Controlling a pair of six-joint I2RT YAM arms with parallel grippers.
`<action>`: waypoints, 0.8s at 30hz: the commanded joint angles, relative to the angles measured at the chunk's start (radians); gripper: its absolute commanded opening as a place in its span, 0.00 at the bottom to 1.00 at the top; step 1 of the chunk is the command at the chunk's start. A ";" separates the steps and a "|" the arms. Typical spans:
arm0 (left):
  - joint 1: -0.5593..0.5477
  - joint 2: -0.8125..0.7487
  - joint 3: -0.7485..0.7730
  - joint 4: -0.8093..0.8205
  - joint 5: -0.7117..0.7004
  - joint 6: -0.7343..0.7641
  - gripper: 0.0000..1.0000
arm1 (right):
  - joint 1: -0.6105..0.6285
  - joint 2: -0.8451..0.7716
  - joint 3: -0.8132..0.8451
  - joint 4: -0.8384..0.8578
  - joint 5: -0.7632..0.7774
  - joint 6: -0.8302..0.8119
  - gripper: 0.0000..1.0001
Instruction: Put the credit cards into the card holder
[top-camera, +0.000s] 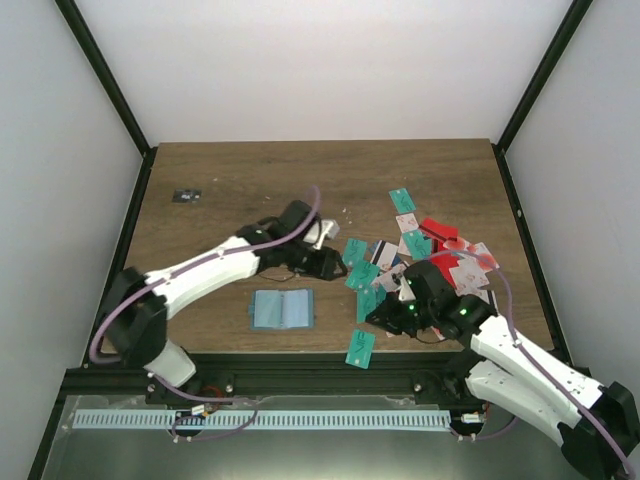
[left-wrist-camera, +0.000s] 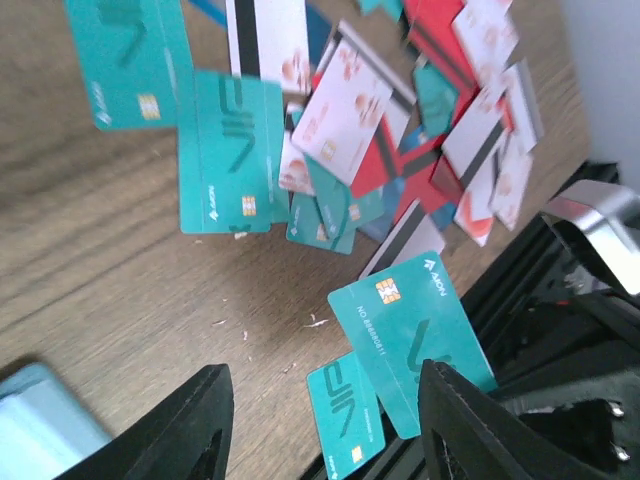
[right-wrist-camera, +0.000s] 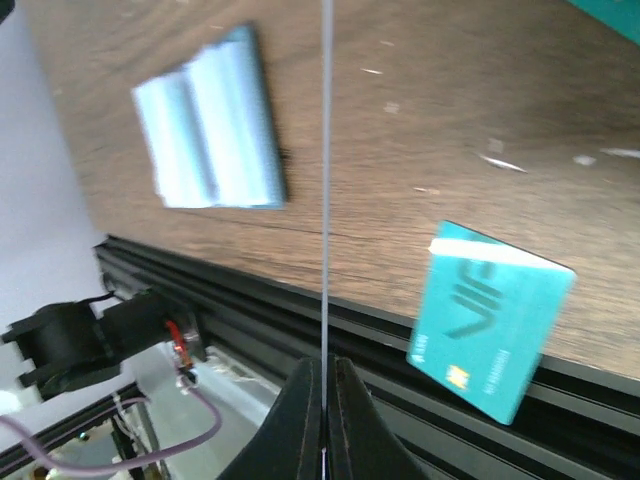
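Observation:
The blue-grey card holder (top-camera: 281, 310) lies open on the table, left of my right gripper (top-camera: 386, 311); it also shows in the right wrist view (right-wrist-camera: 210, 130). The credit cards (top-camera: 420, 248) lie scattered in a heap at the right, mostly teal, red and white (left-wrist-camera: 340, 120). My right gripper (right-wrist-camera: 323, 375) is shut on one teal card, seen edge-on (right-wrist-camera: 325, 180) and from its face in the left wrist view (left-wrist-camera: 410, 330). My left gripper (left-wrist-camera: 325, 430) hovers open at the heap's left edge (top-camera: 338, 262), nothing between its fingers (left-wrist-camera: 190, 425).
Another teal card (top-camera: 360, 348) overhangs the table's front edge onto the black rail (right-wrist-camera: 490, 320). A tiny black object (top-camera: 186, 195) sits at the far left. White walls with black posts close in the table on three sides.

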 joint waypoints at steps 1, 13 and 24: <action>0.059 -0.168 -0.067 -0.008 0.018 -0.035 0.55 | -0.002 -0.026 0.079 0.100 -0.067 -0.048 0.01; 0.090 -0.510 -0.313 0.419 0.226 -0.310 0.62 | -0.002 -0.090 0.164 0.439 -0.267 0.012 0.01; 0.089 -0.567 -0.403 0.727 0.323 -0.477 0.20 | -0.002 -0.057 0.203 0.590 -0.404 0.041 0.01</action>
